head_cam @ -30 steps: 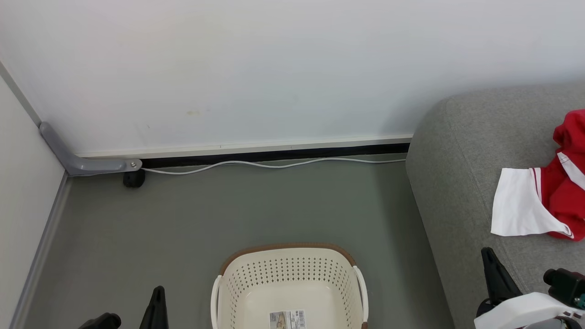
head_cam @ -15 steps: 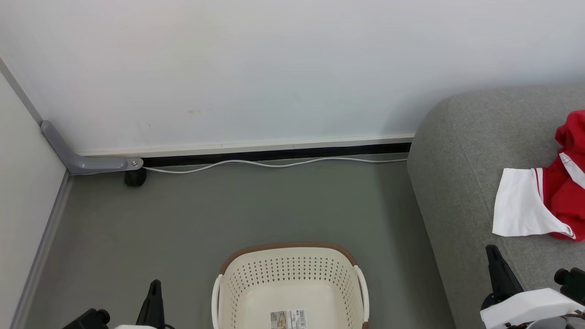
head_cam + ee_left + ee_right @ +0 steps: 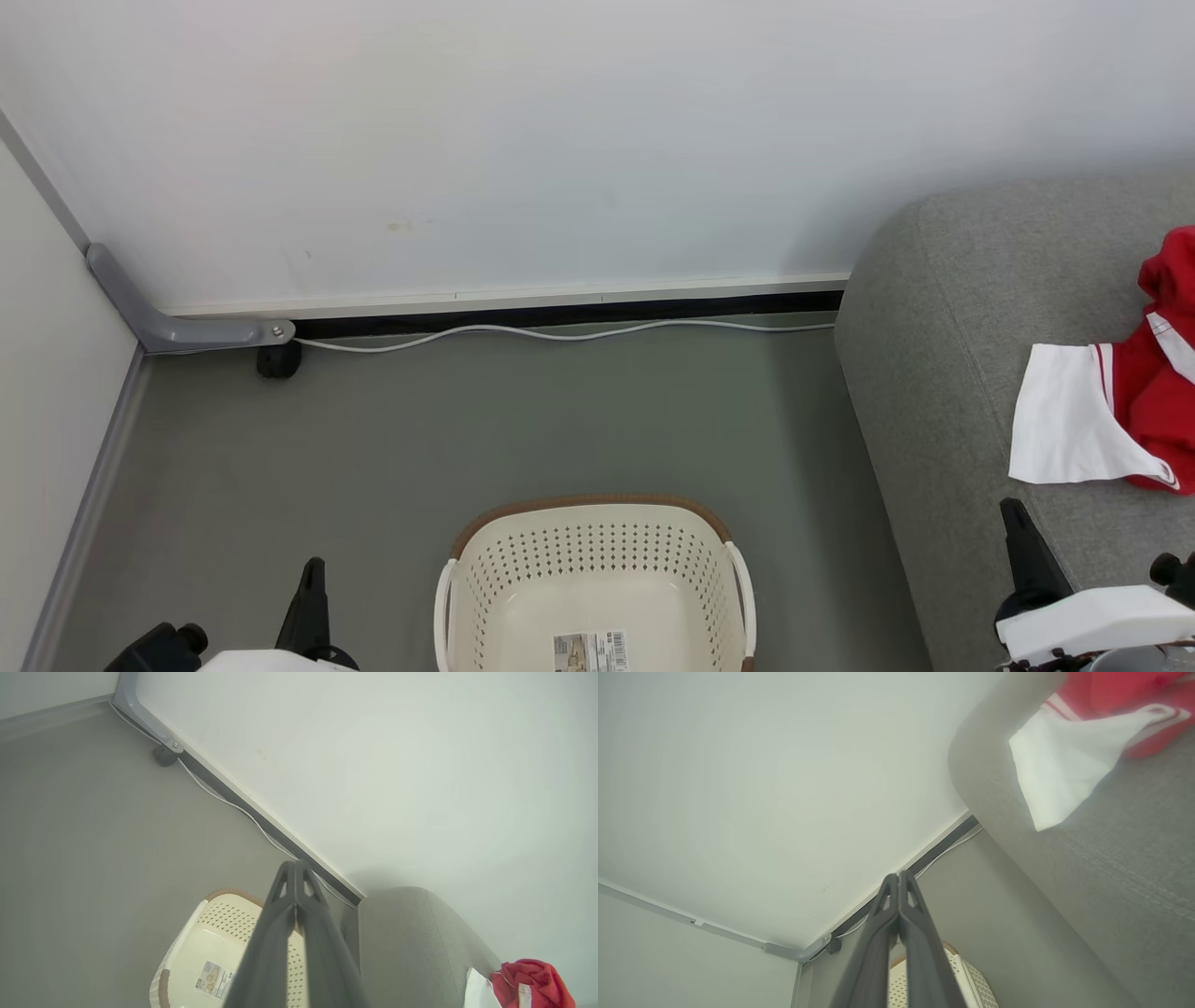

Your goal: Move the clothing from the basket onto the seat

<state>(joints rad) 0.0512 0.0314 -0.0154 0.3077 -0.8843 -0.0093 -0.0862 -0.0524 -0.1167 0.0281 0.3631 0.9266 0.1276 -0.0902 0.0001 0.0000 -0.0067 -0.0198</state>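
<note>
Left claw point(image 3: 295, 865): both dark fingers pressed together tip to tip, gripping nothing. From the head camera it sits low at the left, above the floor point(image 3: 523, 420) and near the left side of the basket point(image 3: 588, 551).

Right claw point(image 3: 899, 876): likewise narrowed to full contact along its fingers and empty. It is placed low at the right over the front part of the sofa point(image 3: 934, 392), near the clothing point(image 3: 1153, 392) yet apart from it.

Clothing: a bright red garment heap lying on the grey sofa cushion, well apart from the basket. A white panel point(image 3: 1064, 420) edged with thin red-and-white stripes spreads flat toward the sofa's rounded arm, and the red bulk runs off the right edge of the head view.

Basket: an oval cream laundry basket with perforated sides, brown rim and white side handles, standing upright on the grey-green floor to the left of the sofa. Its pale base bears a label sticker point(image 3: 588, 651).

Background: a white wall point(image 3: 560, 140) with a white cable point(image 3: 560, 334) lying along its foot, and a grey bracket point(image 3: 177, 329) at the left corner.
</note>
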